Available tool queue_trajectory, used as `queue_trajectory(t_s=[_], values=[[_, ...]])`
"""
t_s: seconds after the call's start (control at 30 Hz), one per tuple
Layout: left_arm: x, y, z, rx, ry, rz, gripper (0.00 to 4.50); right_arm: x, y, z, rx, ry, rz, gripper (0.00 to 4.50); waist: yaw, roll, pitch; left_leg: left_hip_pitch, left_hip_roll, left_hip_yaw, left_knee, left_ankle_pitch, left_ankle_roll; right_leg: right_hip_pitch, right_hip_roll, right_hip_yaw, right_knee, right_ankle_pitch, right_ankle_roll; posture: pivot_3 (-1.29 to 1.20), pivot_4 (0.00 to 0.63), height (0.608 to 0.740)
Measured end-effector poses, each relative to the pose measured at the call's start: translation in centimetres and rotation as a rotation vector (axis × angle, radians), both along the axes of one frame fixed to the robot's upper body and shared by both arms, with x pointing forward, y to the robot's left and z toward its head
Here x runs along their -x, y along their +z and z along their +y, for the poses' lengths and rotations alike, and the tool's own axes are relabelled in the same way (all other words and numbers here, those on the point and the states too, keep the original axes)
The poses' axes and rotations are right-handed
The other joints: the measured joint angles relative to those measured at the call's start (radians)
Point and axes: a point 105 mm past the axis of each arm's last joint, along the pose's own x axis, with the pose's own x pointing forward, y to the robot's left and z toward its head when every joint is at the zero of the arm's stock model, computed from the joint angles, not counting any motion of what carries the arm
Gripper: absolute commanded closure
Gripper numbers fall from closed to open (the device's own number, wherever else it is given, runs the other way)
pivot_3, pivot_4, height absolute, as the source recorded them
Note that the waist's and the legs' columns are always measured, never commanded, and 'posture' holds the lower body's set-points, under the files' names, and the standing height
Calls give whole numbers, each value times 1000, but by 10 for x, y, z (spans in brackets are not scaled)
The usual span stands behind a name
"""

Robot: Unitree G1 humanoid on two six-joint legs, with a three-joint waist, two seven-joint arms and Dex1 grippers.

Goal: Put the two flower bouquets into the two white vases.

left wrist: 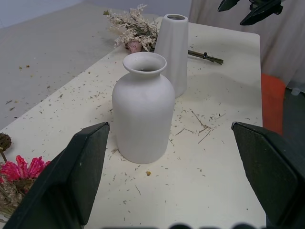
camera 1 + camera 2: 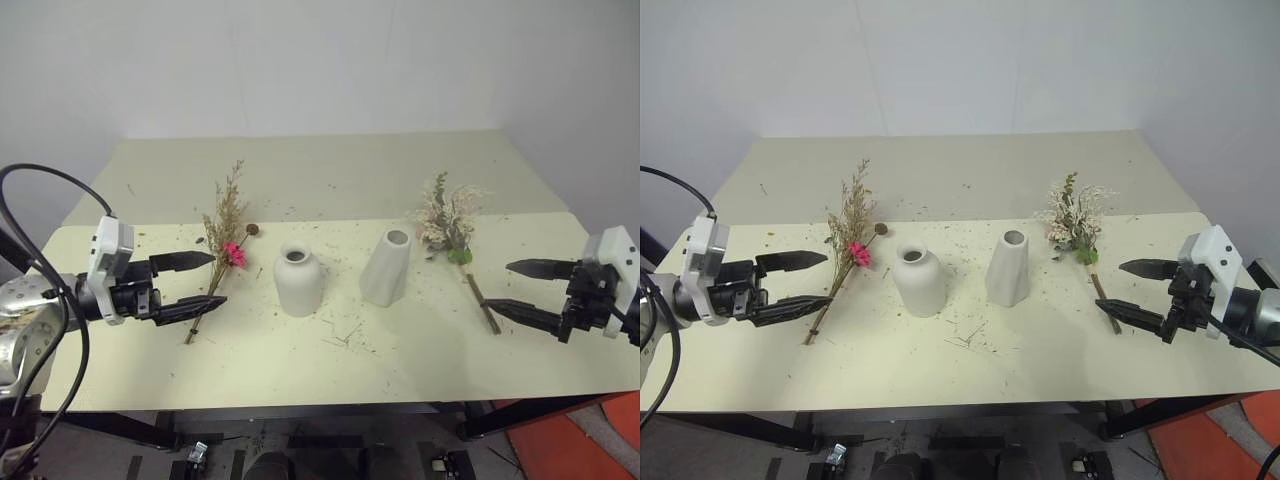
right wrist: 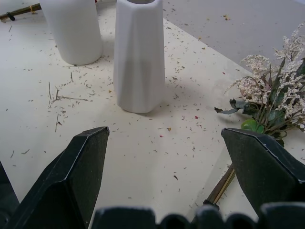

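Note:
Two white vases stand mid-table: a squat rounded vase (image 2: 298, 282) and, to its right, a taller tapering vase (image 2: 386, 267). A tan wispy bouquet (image 2: 222, 240) with a hot-pink flower lies to the left of the squat vase. The cream-white bouquet (image 2: 447, 222) with green leaves lies to the right of the tall vase, its stem (image 2: 481, 300) pointing at the front edge. My left gripper (image 2: 200, 281) hovers open over the tan bouquet's stem end. Over the other bouquet's stem my right gripper (image 2: 516, 288) hangs open. Neither holds anything.
The cream table (image 2: 300, 370) is littered with dried plant crumbs around the vases. A second, duller tabletop (image 2: 330, 170) adjoins behind, up to a white wall. The table's front edge runs well clear of both grippers.

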Motion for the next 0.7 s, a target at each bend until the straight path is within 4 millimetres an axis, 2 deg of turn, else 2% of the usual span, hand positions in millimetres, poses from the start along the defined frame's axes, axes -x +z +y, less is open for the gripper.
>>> queue_trajectory(t_s=[0.43, 0.7], values=[[1, 1, 0, 6, 1, -4, 23, -1, -2, 2, 0, 13, 10, 0, 0, 0, 0, 0, 0, 0, 0, 0, 0, 0, 0, 0, 0, 0, 0, 0, 150, 740], [1, 2, -1, 7, -1, -7, 23, -6, 4, 0, 5, -16, -19, 0, 0, 0, 0, 0, 0, 0, 0, 0, 0, 0, 0, 0, 0, 0, 0, 0, 150, 740]])
